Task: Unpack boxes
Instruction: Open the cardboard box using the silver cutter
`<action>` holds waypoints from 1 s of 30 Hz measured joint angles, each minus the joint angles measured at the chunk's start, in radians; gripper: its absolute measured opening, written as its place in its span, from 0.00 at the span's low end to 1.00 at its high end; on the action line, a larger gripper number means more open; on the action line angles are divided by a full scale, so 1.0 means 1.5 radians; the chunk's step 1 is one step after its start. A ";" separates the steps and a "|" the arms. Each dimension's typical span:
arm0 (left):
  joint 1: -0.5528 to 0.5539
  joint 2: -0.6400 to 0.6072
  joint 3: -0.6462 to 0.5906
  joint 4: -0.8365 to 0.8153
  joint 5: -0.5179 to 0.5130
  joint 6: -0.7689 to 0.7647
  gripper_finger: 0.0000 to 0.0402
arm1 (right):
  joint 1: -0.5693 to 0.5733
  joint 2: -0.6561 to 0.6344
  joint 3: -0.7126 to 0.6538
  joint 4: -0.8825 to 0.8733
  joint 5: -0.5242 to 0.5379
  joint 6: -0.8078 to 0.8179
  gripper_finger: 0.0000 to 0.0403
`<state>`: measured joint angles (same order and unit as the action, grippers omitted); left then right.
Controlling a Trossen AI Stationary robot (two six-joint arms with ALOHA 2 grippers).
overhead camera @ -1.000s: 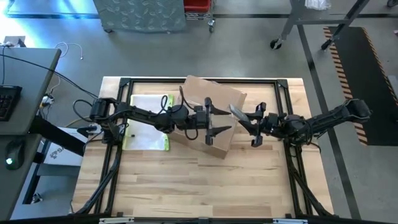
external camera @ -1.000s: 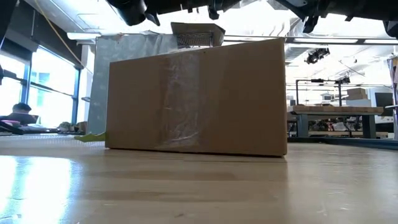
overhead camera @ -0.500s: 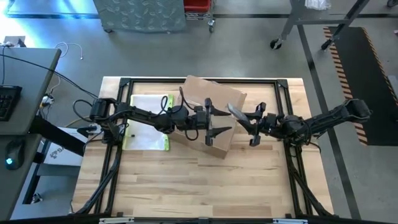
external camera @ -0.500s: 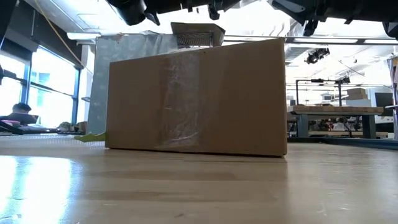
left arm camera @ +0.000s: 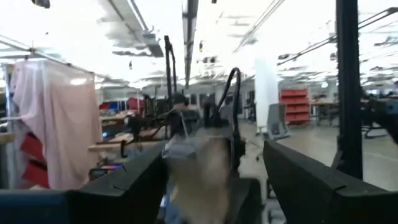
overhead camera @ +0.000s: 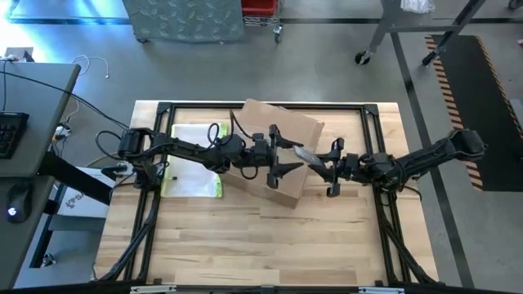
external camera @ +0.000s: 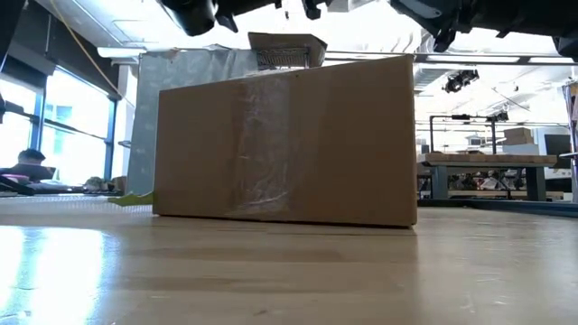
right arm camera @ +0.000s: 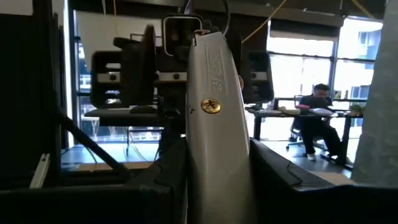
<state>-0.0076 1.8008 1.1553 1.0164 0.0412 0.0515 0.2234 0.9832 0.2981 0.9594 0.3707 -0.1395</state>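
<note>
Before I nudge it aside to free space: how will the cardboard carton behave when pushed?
The carton sits flat on a broad base, so it would probably slide, not tip. Its walls look stiff. The taped seam suggests it holds together. Weight can't be judged.

Plain brown corrugated cardboard box [overhead camera: 276, 145] with a glossy clear tape strip [external camera: 262, 149], on a pale blond wooden worktop [overhead camera: 270, 237] framed in black; beside it, a flat clear sleeve [overhead camera: 194, 161] edged yellow-green.

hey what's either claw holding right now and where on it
The right claw grips a flat silver tool by its lower end. The left claw is open, holding nothing.
</note>
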 joint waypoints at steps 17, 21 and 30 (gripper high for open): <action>0.000 0.001 0.005 -0.022 -0.056 0.001 0.48 | 0.000 0.005 0.001 0.035 0.022 -0.018 0.26; 0.001 0.001 0.005 -0.022 -0.050 -0.011 0.48 | -0.001 0.005 0.002 0.037 0.032 -0.032 0.26; 0.000 0.001 0.005 -0.019 -0.046 -0.010 0.48 | -0.001 0.037 0.059 -0.017 0.028 -0.057 0.26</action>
<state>-0.0074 1.8015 1.1629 0.9886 -0.0273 0.0360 0.2226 1.0383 0.3870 0.9336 0.4130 -0.2251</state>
